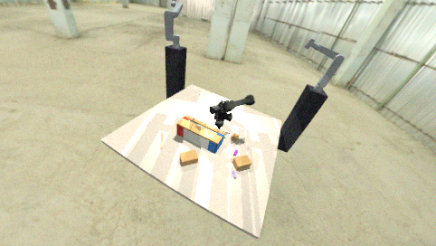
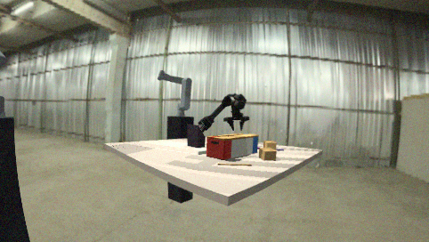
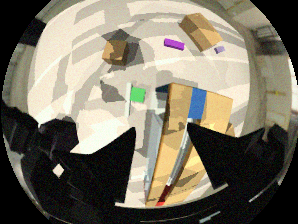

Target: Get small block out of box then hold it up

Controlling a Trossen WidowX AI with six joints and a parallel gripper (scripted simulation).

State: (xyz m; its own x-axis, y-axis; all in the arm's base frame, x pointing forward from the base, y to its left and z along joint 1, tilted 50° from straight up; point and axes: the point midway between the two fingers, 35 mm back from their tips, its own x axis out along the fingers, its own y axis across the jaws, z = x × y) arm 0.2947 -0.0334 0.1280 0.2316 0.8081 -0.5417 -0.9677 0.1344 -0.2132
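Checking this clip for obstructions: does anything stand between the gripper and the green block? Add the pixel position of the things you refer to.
Nothing visible blocks the line from the open gripper [image 1: 220, 126] [image 2: 238, 127] [image 3: 161, 128] to the green block [image 3: 138, 94]. Close by, a thin pale strip [image 3: 128, 100] flanks it on one side, the box [image 1: 199, 130] [image 2: 242, 146] [image 3: 220, 102] on the other.
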